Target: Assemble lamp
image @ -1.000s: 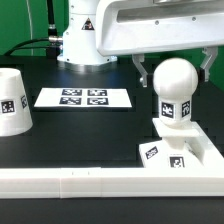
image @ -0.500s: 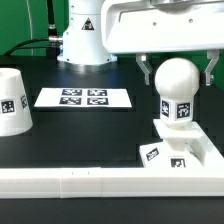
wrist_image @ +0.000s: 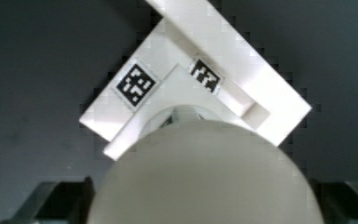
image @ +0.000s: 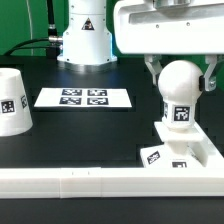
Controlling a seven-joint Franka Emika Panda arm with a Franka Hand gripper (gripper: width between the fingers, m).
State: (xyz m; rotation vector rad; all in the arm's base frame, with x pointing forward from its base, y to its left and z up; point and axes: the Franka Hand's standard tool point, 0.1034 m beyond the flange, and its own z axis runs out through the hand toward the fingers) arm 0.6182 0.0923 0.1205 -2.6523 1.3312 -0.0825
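The white round-headed bulb [image: 182, 85] stands upright on the blocky square base [image: 190, 148] at the exterior view's right. My gripper [image: 182, 75] is closed on the bulb's head, with one finger touching it on each side. In the wrist view the bulb's head [wrist_image: 202, 170] fills the space between the dark fingers [wrist_image: 60, 202], with the tagged base [wrist_image: 158, 95] beneath it. The truncated-cone shade [image: 12, 100] stands alone at the exterior view's far left.
The marker board [image: 85, 97] lies flat in the middle of the black table. A long white rail [image: 80, 180] runs along the front edge, against the base. The arm's white pedestal [image: 85, 40] stands at the back.
My gripper has shifted toward the exterior view's right, and its fingers still flank the bulb's head. The bulb's tag has turned.
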